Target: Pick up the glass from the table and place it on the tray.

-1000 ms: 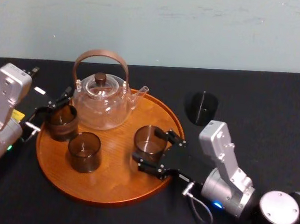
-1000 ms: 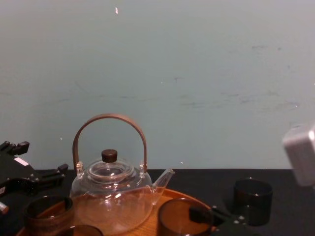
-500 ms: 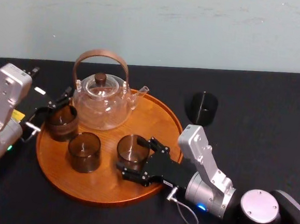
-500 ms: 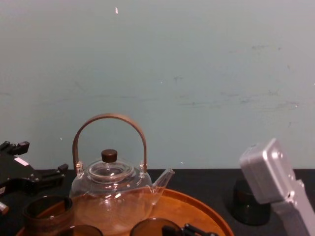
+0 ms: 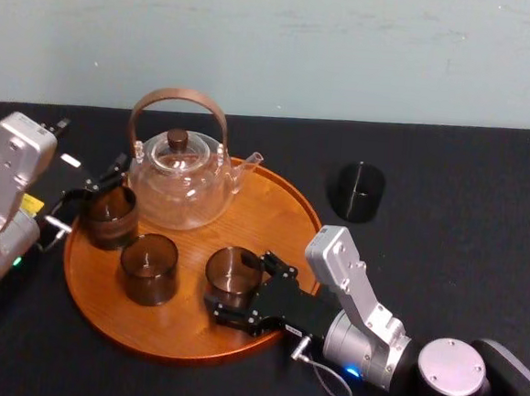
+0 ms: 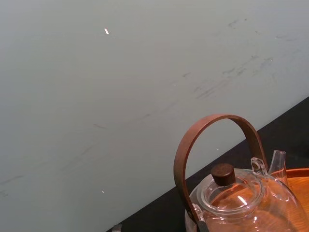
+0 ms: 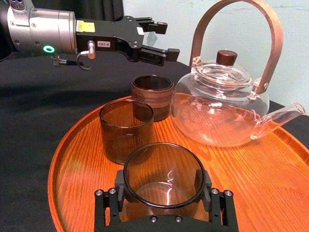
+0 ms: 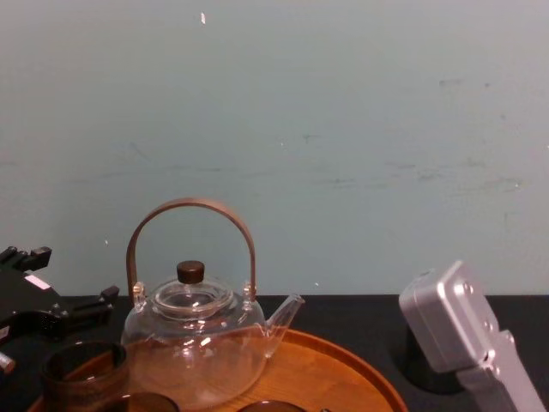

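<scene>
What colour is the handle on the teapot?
Reddish brown; the handle shows best in the right wrist view.

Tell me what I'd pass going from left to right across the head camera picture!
Left gripper, open → ribbed brown cup → free smoky brown glass → gripped smoky brown glass, held in the right gripper → dark glass on the black table. The clear glass teapot overlaps several, so it's skipped.
</scene>
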### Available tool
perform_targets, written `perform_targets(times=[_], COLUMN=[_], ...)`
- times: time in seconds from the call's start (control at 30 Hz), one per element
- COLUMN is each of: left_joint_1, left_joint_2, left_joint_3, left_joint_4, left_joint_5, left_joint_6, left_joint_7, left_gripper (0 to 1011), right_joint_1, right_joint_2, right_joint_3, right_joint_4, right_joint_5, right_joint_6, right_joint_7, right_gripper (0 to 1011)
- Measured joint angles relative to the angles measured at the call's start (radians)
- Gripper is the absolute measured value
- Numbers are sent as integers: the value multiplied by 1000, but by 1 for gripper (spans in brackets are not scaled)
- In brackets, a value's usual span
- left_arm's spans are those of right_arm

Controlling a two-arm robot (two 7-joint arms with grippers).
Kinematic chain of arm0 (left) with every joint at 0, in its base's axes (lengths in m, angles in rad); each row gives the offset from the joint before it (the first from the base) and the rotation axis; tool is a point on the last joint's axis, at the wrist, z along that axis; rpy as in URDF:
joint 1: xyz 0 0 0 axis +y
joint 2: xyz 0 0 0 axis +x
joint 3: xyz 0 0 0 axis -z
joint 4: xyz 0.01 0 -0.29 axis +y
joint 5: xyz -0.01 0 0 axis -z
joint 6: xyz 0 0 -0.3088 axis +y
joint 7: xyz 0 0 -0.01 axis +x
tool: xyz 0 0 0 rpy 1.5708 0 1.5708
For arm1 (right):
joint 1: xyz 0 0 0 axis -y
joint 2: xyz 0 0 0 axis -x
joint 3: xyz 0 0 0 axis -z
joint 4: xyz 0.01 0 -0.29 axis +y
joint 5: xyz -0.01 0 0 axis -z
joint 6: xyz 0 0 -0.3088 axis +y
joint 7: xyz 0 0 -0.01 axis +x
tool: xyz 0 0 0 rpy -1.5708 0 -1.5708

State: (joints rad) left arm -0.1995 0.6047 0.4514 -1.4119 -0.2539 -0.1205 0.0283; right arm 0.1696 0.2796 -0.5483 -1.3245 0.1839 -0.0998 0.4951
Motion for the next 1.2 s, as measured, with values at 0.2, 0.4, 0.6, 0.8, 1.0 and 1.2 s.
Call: perform_targets(times=[0.2,0.4,0.6,0.8,1.0,1.2], left_joint_1=[0,0,0,0,0,0], left_joint_2=[0,0,0,0,0,0], left_joint_3=[0,0,0,0,0,0], left_joint_4=[0,0,0,0,0,0], left_joint_5=[0,0,0,0,0,0], left_joint_6=[0,0,0,0,0,0], left_joint_7=[0,0,0,0,0,0], left_gripper=[1001,1001,1001,1001,1001,1001], right_joint_1=[-1,-1,-1,-3,-16,-34], right_joint_2=[0,1,1,3,19,41], right_joint_3=[1,1,2,4,13,26], right_joint_4=[0,-1,-2,-6,-44,-102], right_joint_5=[1,1,2,5,6,2], right_joint_6=[-1,-2,-4,-17,-58,-89], right_joint_7=[1,1,2,5,4,0], right_gripper=[908,974,1002,1002,1002,1002])
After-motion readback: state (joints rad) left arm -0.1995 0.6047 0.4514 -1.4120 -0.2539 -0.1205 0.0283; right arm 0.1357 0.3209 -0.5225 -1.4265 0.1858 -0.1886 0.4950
